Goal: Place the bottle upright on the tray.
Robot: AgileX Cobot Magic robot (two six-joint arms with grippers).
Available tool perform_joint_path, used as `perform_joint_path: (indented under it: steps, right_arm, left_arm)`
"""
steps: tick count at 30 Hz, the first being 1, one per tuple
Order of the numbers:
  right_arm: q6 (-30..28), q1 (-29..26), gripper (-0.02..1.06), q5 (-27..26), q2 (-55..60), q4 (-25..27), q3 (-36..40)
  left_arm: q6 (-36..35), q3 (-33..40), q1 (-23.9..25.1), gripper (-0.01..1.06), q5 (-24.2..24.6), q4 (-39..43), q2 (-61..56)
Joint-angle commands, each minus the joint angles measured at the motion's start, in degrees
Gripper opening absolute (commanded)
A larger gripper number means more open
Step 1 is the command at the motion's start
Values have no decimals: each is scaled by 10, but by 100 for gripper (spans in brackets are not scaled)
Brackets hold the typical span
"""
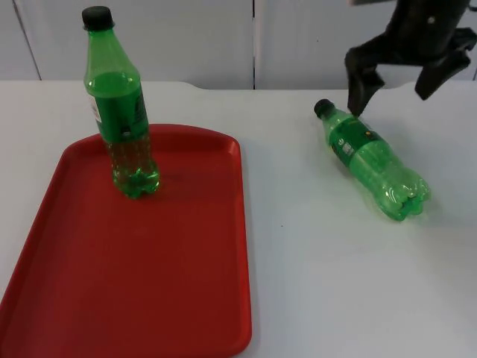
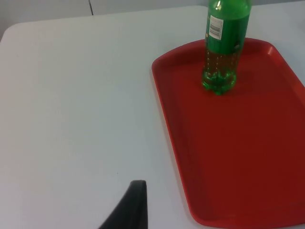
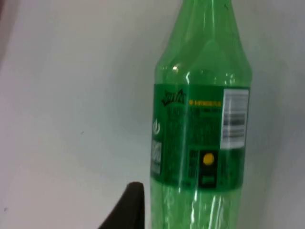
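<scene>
Two green bottles point(image 1: 119, 112) point(image 1: 373, 160), one red tray point(image 1: 149, 276).

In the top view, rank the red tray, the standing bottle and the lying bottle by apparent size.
1. Red tray, clearly largest.
2. Standing bottle and lying bottle: they look like the same kind; the standing one appears longer, but angle and nearness may explain it, so unranked.

Fixed overhead; left wrist sharing its tray point(image 1: 186, 298).

On the table point(image 1: 313, 268), the tray point(image 1: 186, 298) lies at the left with one bottle point(image 1: 119, 112) upright on its far part, while a second bottle point(image 1: 373, 160) lies on its side well to the right, just below the right gripper point(image 1: 395, 82).
</scene>
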Motion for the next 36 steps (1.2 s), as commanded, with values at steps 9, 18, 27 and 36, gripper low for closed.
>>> perform_joint_path:
  steps: [9, 18, 27, 36]
  right_arm:
    - [27, 8, 95, -73, 81, -11, -39]
    - [24, 12, 95, -106, 114, 18, -54]
    - [42, 12, 95, -108, 144, 17, -72]
    - [59, 12, 92, -134, 149, 39, -73]
  left_arm:
    - [0, 2, 1, 105, -1, -5, -3]
    - [0, 2, 1, 105, -1, -5, -3]
    - [0, 2, 1, 105, -1, -5, -3]
    - [0, 2, 1, 105, -1, -5, -3]
